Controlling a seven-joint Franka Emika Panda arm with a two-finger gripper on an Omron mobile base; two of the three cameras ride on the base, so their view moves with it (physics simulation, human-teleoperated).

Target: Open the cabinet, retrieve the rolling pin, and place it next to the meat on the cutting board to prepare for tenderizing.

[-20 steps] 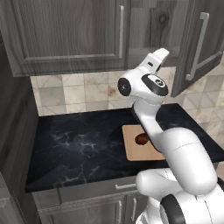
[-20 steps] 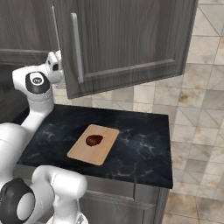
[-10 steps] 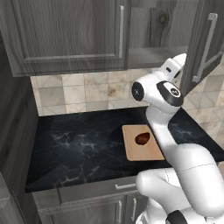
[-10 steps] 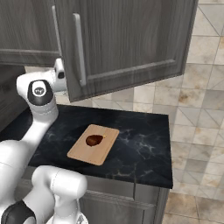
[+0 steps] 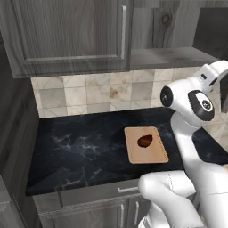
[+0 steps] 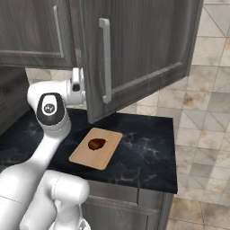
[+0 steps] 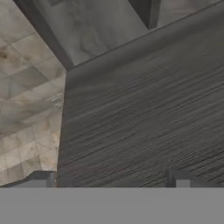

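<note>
The cabinet [image 5: 67, 35] hangs over the counter; its left door is shut, and its right door [image 6: 143, 49] with the long silver handle [image 6: 105, 67] stands swung out wide. A bare shelf [image 5: 169, 58] shows inside; the rolling pin is out of view. On the black counter lies the cutting board [image 5: 146, 144] with the meat [image 5: 144, 140] on it, also seen as board [image 6: 95, 148] and meat [image 6: 96, 143]. My gripper [image 7: 111, 181] is open and empty, up at the door's inner side, close to dark wood grain. The hand [image 6: 76, 87] sits behind the door's edge.
Beige wall tiles [image 5: 89, 95] back the dark marble counter [image 5: 80, 147]. A tall dark cabinet side [image 5: 13, 133] closes the counter's left end. Drawers and small doors [image 5: 98, 200] run below the counter's front edge. Tiled floor [image 6: 202, 134] lies past the counter's right end.
The arm has swung toward the cabinet's right side and the right door has opened much wider. The gripper has stayed open; board and meat have not moved.
</note>
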